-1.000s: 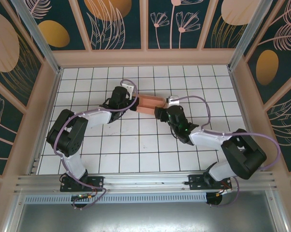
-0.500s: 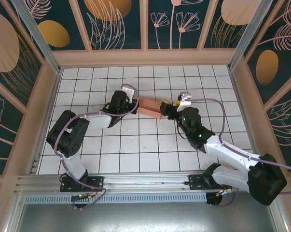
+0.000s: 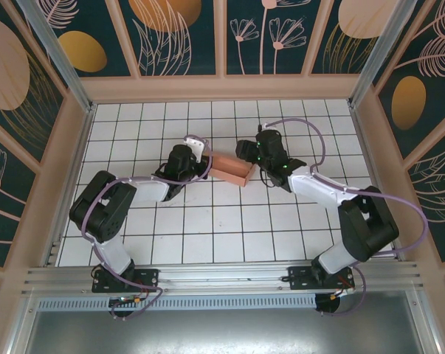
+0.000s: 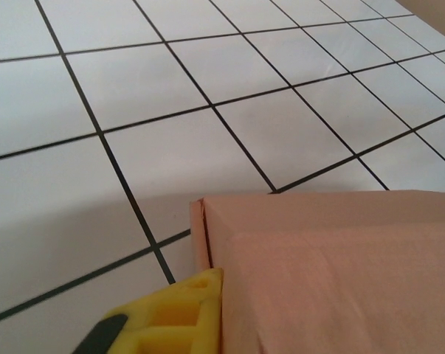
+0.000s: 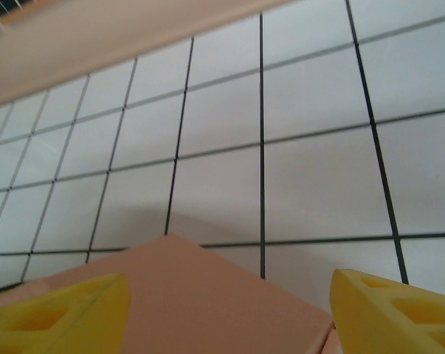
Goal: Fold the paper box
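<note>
The salmon-pink paper box (image 3: 233, 169) stands open-topped on the white tiled floor, mid-table. My left gripper (image 3: 205, 164) is at its left end. In the left wrist view one yellow finger (image 4: 174, 317) presses on the box's (image 4: 333, 273) side wall and the cardboard hides the other finger, so the jaws are shut on that wall. My right gripper (image 3: 244, 153) hovers at the far right end. It (image 5: 226, 317) is open, and a corner of the box lies between the two yellow fingers.
Wooden walls (image 3: 222, 88) fence the tiled floor (image 3: 207, 221) on three sides. An aluminium rail (image 3: 222, 276) with both arm bases runs along the near edge. Free floor lies in front of and behind the box.
The right arm has shifted slightly farther back at the box's right end. The box has turned slightly. The left gripper has stayed at the left end.
</note>
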Motion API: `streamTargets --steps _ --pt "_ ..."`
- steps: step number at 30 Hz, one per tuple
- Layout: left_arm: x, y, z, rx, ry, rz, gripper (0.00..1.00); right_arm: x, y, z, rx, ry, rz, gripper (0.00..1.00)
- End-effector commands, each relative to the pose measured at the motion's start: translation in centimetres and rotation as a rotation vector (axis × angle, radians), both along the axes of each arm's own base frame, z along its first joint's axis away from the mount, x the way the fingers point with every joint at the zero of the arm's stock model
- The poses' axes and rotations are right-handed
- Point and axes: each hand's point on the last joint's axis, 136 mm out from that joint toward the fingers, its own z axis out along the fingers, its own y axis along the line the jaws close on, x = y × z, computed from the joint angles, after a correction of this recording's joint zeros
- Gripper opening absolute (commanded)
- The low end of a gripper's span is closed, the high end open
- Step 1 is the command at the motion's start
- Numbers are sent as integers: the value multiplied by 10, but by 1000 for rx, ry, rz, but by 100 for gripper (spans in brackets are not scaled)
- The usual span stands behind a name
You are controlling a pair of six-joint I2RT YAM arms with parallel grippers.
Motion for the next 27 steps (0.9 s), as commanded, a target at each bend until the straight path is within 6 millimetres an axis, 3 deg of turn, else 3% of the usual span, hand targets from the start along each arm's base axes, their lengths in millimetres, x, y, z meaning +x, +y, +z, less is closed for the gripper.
streamTargets --steps 1,8,10,18,21,27 --pt "-10 3 -4 30 15 -10 14 -2 9 -5 18 36 31 72" --pt "-17 9 -8 33 9 -7 21 -4 10 -24 4 76 35 72" --pt "-18 10 4 22 -17 -9 23 -4 10 -27 3 81 35 72" --pt "-37 27 5 36 -28 12 34 -10 15 -45 -46 109 77 73" --pt "-46 40 16 1 -79 53 34 -18 19 -55 -135 103 114 73" --pt "-56 51 45 -66 -149 81 48 -30 13 -82 -221 122 135 74"
